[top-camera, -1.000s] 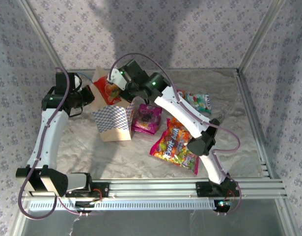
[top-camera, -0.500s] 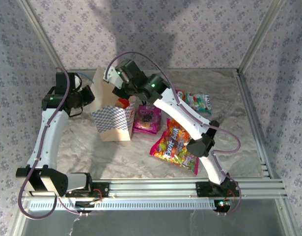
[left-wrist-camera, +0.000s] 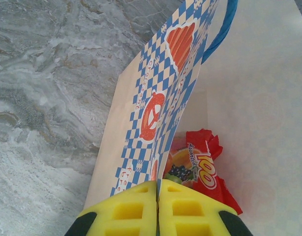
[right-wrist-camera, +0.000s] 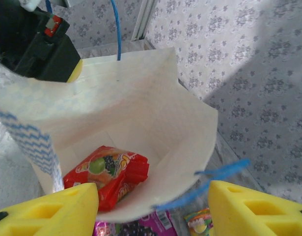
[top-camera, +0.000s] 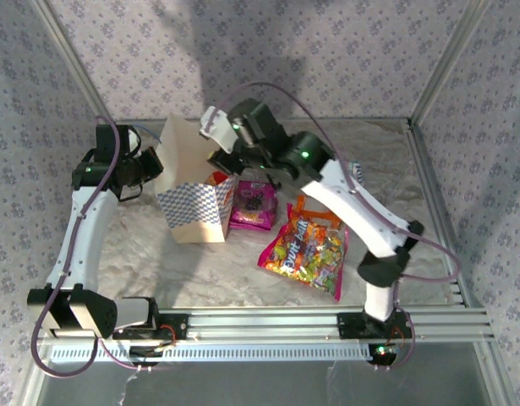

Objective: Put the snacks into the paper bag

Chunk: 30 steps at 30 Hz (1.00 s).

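Glossy purple packet (top-camera: 253,205), three o'clock of the paper bag (top-camera: 192,216), looks slippery; we'd pinch its edge. Our left gripper (left-wrist-camera: 158,204) clamps the bag's wall; our right gripper (right-wrist-camera: 153,209) gapes empty.

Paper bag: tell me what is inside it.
The paper bag holds one red snack packet, lying on its floor. The floor around it is bare paper; whatever is under the packet or behind the near wall is covered.

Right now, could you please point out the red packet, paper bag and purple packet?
red packet (right-wrist-camera: 107,173), right wrist view, on its printed front.
paper bag (top-camera: 192,205), top external view, on its checkered band.
purple packet (top-camera: 254,207), top external view, on its middle.
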Each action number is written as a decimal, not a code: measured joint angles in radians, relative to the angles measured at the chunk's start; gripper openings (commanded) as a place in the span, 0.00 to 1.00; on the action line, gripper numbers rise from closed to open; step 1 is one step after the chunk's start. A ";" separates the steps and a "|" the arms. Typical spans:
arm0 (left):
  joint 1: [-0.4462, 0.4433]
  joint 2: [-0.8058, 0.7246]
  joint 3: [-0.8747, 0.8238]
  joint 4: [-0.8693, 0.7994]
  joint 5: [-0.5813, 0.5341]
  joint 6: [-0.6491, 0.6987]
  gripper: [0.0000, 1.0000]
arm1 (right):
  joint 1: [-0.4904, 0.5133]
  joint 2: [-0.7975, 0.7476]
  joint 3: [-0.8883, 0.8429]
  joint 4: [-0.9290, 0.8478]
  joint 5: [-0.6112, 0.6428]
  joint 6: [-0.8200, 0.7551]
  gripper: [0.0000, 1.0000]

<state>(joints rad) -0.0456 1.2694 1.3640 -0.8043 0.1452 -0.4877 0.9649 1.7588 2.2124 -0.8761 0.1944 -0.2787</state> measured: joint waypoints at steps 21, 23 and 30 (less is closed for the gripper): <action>0.000 -0.018 -0.011 -0.004 -0.004 0.001 0.04 | -0.148 -0.631 -0.796 0.192 0.066 0.290 0.86; 0.000 -0.018 -0.011 -0.004 -0.004 0.001 0.04 | -0.158 -0.631 -0.819 0.192 0.049 0.305 0.87; 0.000 -0.018 -0.011 -0.007 -0.019 0.008 0.04 | -0.253 -0.609 -0.890 0.193 -0.024 0.368 0.88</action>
<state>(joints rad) -0.0456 1.2518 1.3525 -0.8116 0.1261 -0.4793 0.7124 1.1500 1.3224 -0.6834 0.1703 0.0891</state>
